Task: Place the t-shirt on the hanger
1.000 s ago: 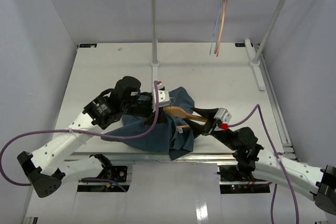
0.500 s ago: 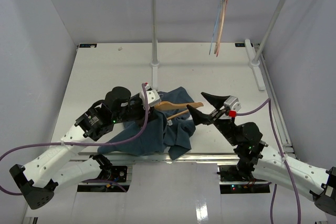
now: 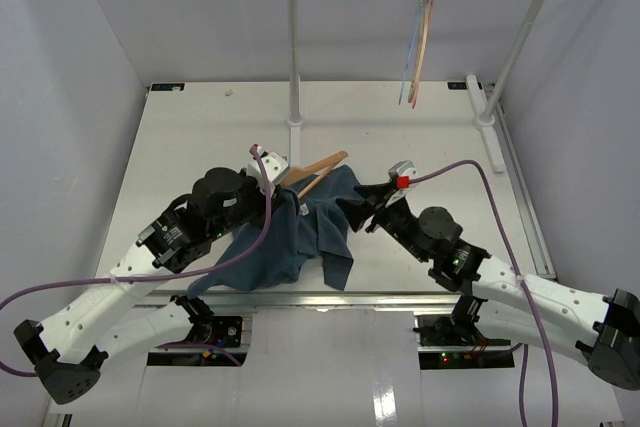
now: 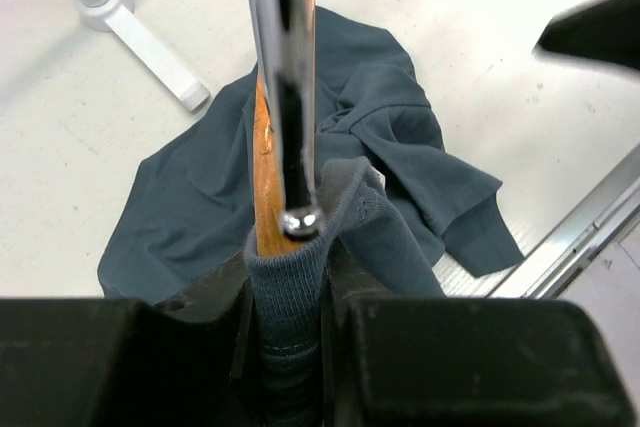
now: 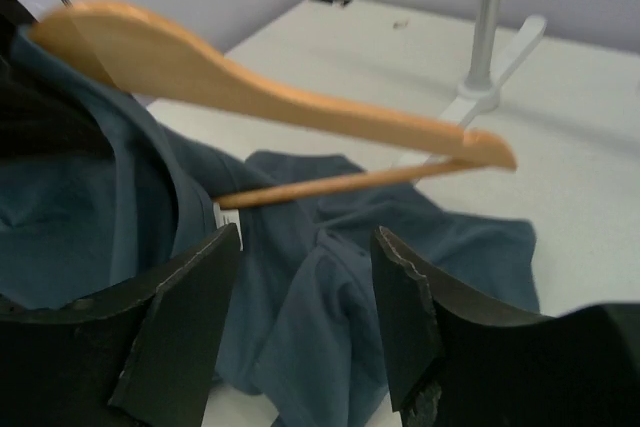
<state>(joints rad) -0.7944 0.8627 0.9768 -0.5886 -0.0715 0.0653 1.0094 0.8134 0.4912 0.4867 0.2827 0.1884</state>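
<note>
Your left gripper (image 4: 290,287) is pinched on the light-brown wooden clothes hanger (image 3: 320,164), with a fold of the dark teal-blue cotton t-shirt (image 3: 300,237) caught in the same grip. The hanger juts out ahead of it while the loose cloth droops below onto the white table (image 3: 200,127). Your right gripper (image 5: 305,247) is spread and empty, with the hanger's free arm just above its fingers. It looks placed to take slack fabric and draw it over that shoulder.

Shows soft matt cloth in the t-shirt (image 3: 300,237), smooth slightly glossy wood in the hanger (image 5: 300,107), polished metal in the hook (image 4: 282,67).
</note>
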